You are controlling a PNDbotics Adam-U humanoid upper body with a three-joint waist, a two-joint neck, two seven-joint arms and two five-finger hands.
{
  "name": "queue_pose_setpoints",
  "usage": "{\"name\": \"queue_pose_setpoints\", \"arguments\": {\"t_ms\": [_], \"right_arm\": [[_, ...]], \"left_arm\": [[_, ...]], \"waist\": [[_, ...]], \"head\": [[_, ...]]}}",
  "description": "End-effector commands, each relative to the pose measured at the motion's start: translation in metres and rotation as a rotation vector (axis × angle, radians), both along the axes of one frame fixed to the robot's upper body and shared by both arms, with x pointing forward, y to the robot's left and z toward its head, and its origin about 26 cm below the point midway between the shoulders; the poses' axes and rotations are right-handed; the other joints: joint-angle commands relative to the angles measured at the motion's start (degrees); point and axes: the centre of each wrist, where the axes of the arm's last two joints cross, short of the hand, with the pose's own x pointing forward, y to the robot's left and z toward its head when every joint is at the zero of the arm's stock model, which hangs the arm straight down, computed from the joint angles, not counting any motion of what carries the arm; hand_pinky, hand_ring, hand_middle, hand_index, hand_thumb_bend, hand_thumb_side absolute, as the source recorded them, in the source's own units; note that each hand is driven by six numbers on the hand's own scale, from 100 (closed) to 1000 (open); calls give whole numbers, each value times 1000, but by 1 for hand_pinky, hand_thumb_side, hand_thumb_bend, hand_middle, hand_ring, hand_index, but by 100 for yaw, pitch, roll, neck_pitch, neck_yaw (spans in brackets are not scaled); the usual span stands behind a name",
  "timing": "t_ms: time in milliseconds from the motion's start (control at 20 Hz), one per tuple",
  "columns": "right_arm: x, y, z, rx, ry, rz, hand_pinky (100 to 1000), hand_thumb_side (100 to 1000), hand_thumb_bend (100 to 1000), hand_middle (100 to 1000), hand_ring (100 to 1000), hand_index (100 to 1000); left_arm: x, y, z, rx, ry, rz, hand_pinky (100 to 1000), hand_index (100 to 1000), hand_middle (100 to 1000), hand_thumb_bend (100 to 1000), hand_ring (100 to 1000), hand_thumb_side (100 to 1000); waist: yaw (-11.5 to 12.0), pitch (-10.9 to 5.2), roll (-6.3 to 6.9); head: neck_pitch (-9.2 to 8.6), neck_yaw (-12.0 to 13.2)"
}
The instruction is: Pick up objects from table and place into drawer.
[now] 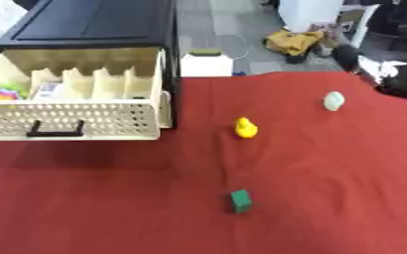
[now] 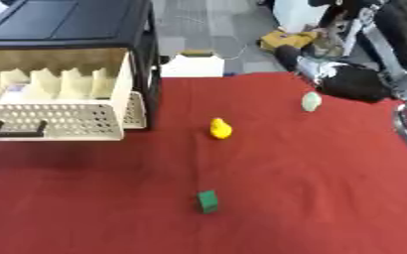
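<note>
Red tabletop [image 1: 85,208] fills the near part of my view, and it is the largest thing before me. A black cabinet [image 1: 94,22] stands at its far left, well to the left of my right hand [image 2: 355,82]. From the cabinet a cream drawer [image 1: 77,119] is pulled out, with a perforated front, a black handle and upright dividers inside. A small many-coloured thing [image 1: 9,92] lies in its leftmost compartment.

My right hand shows as a dark mass at the tabletop's far right edge, below a black and silver arm that enters from the upper right. Whether that hand is open, clenched or holding anything I cannot tell.

A white box [image 1: 206,64] sits beyond the tabletop's far edge, well to the left of the hand.

A pale rounded object [image 2: 311,101] lies on the cloth just left of the hand, apart from it. A yellow duck [image 2: 220,128] stands farther left and nearer me. A green block [image 2: 208,201] rests nearest me, well apart from the hand and the drawer.
</note>
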Motion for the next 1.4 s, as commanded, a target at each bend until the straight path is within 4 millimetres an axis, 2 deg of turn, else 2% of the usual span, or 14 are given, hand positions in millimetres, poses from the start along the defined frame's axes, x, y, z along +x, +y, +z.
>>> {"name": "queue_pose_setpoints", "arguments": {"t_ms": [50, 200, 300, 450, 700, 950, 1100, 1250, 1400], "right_arm": [[-4, 1, 12, -61, 25, 32, 726, 945, 580, 560, 752, 845], [-4, 3, 12, -83, 65, 59, 739, 917, 603, 562, 764, 859], [-4, 4, 11, -97, 89, 69, 745, 867, 641, 548, 772, 863], [-3, 7, 9, -117, 119, 78, 752, 807, 646, 530, 780, 867], [-3, 10, 4, -160, 209, 106, 742, 627, 662, 526, 771, 869], [-2, 13, 2, -171, 320, 147, 744, 412, 641, 528, 775, 890], [-2, 14, 2, -186, 375, 165, 753, 348, 626, 542, 785, 911], [-2, 17, 1, -205, 421, 181, 764, 295, 602, 547, 797, 858], [-1, 21, -1, -226, 466, 204, 769, 246, 584, 551, 802, 861]], "left_arm": [[-2, -2, 4, 7, -4, -16, 100, 815, 100, 161, 100, 1000], [-2, -4, 2, 8, 8, -27, 100, 814, 100, 158, 100, 1000], [-2, -5, 2, 7, 14, -33, 100, 811, 100, 156, 100, 1000], [-2, -6, 0, 6, 23, -41, 100, 807, 100, 152, 100, 1000], [-2, -7, -2, 7, 37, -51, 100, 797, 100, 141, 100, 1000], [-2, -8, -4, 4, 54, -58, 100, 792, 100, 138, 100, 1000], [-2, -8, -5, 0, 59, -61, 100, 791, 100, 135, 100, 1000], [-2, -9, -6, -5, 68, -66, 100, 787, 100, 131, 100, 1000], [-2, -9, -8, -9, 77, -68, 100, 785, 100, 130, 100, 1000]], "waist": [[17, -105, -13], [31, -114, -26], [39, -117, -30], [47, -116, -38], [66, -120, -49], [83, -124, -58], [89, -125, -63], [95, -126, -67], [104, -131, -71]], "head": [[14, -9], [1, -7], [-3, -4], [-14, 2], [-17, 11], [-34, 23], [-27, 36], [-29, 38], [-18, 30]]}}
